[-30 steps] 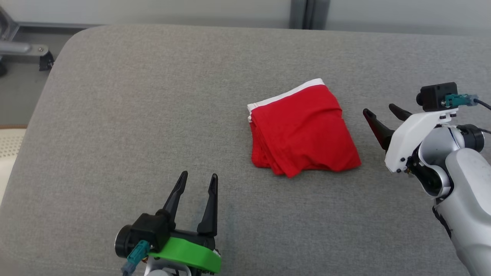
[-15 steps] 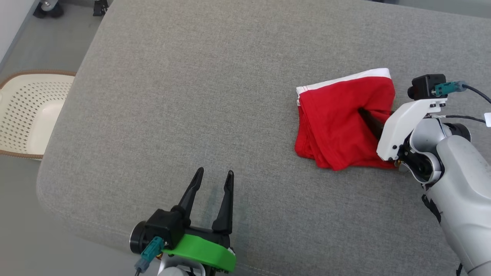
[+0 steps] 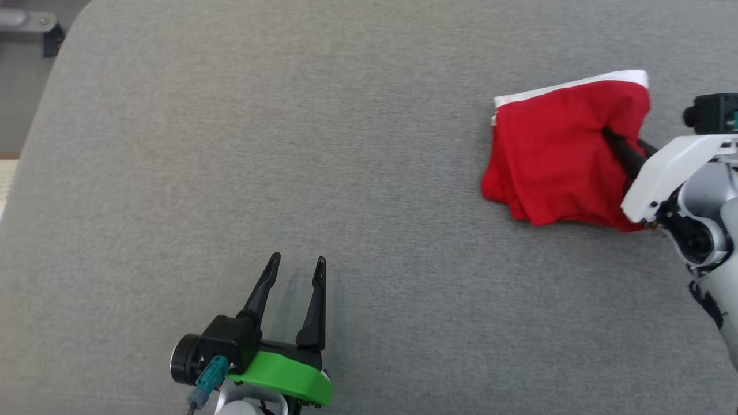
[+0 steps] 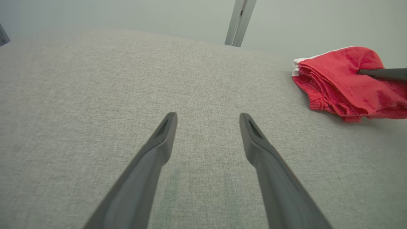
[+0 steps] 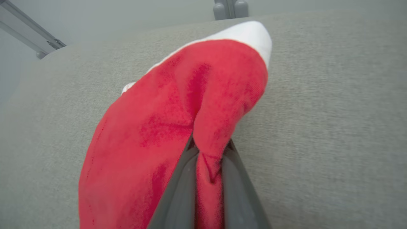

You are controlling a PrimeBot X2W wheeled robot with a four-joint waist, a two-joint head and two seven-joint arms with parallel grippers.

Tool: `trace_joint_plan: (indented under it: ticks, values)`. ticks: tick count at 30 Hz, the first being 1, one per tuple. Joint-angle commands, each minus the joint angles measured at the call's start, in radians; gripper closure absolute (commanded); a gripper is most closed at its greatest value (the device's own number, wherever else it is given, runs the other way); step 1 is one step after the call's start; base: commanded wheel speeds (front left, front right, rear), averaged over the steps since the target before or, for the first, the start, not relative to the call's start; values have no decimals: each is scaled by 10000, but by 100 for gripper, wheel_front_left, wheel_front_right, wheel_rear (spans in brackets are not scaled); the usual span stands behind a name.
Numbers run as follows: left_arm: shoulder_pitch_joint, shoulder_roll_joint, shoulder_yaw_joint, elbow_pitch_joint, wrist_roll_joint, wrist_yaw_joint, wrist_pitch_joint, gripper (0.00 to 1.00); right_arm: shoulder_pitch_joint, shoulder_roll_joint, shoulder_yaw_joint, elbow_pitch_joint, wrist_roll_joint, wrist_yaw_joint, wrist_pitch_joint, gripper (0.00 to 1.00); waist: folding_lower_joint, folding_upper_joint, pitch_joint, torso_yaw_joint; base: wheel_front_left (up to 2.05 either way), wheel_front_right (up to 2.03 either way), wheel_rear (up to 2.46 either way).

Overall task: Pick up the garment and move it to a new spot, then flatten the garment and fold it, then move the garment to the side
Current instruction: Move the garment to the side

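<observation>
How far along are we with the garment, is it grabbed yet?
Done: the garment looks folded into a layered stack. In hand: the right gripper is shut on a pinch of it, and the cloth is being moved to the right. The left gripper is open, apart. To do: finish carrying it aside.

text: none readable | labels: none | signs: none

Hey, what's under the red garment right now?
The red garment is over the grey padded surface, which shows all around it. The right gripper pinches a fold of it. Anything beneath the folded layers is covered.
</observation>
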Motion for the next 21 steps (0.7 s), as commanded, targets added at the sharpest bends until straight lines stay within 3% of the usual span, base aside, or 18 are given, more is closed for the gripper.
trace_joint_plan:
  ticks: [1,5,10,21]
  values:
    - [-57,30,92,34,105,-71,-28,0,100,-178,-194,-27,32,-6,-64,100,-1,0,-673,-1993,0,0,0]
    - [-199,33,114,113,188,-210,-27,0,15,-730,-1008,120,-64,-4,4,100,-1,0,-660,-2706,0,0,0]
    - [-145,38,68,225,291,-301,-27,0,105,-1172,-1973,443,-266,-4,52,100,-1,0,-575,-3052,0,0,0]
    - [-259,39,191,426,630,-487,-27,0,-606,-1548,-3141,1517,-1744,-4,-331,100,-1,0,-67,-2578,0,0,0]
